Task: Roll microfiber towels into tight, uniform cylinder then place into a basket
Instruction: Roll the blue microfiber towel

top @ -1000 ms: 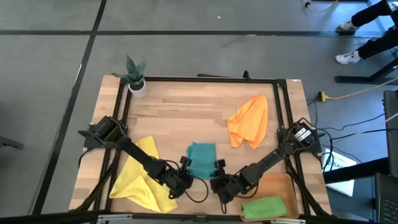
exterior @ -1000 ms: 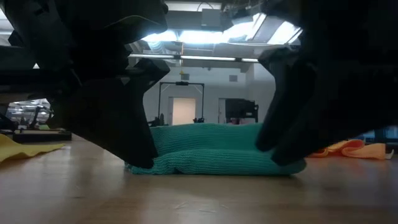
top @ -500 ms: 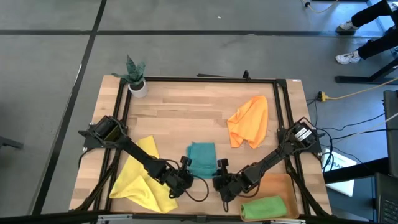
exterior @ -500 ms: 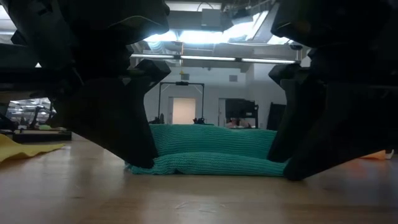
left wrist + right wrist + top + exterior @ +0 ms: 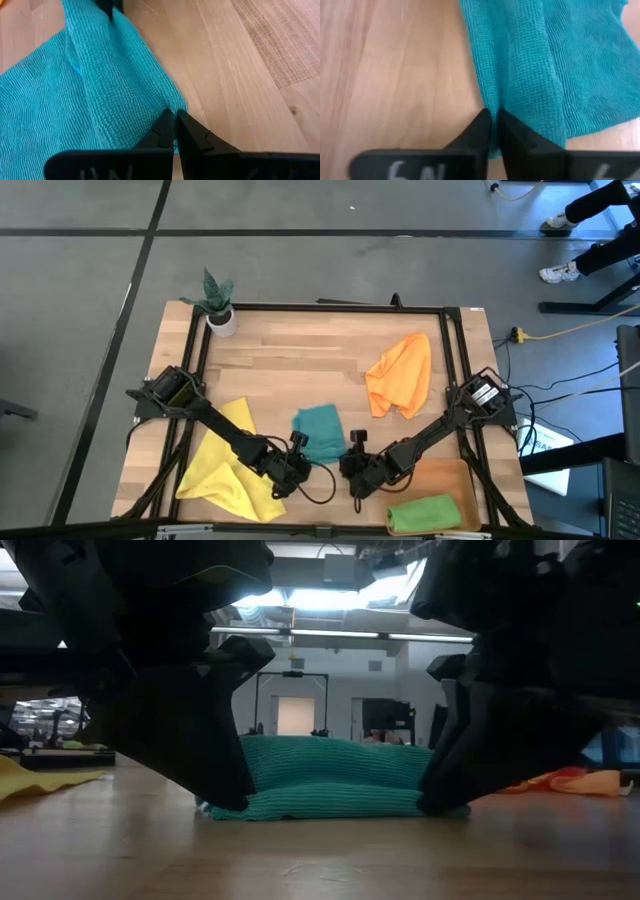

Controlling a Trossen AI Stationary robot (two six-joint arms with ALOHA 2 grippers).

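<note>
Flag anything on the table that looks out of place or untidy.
Two cloths lie crumpled rather than flat or rolled: the yellow towel near the left arm and the orange towel toward the far right. The green towel sits rolled in the basket. Both claws pinch the teal towel. Nothing looks spilled or damaged.

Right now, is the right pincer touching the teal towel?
Touching. The right wrist view shows the right pincer shut on the edge of the teal towel, with cloth pinched between its tips; the low view agrees.
</note>
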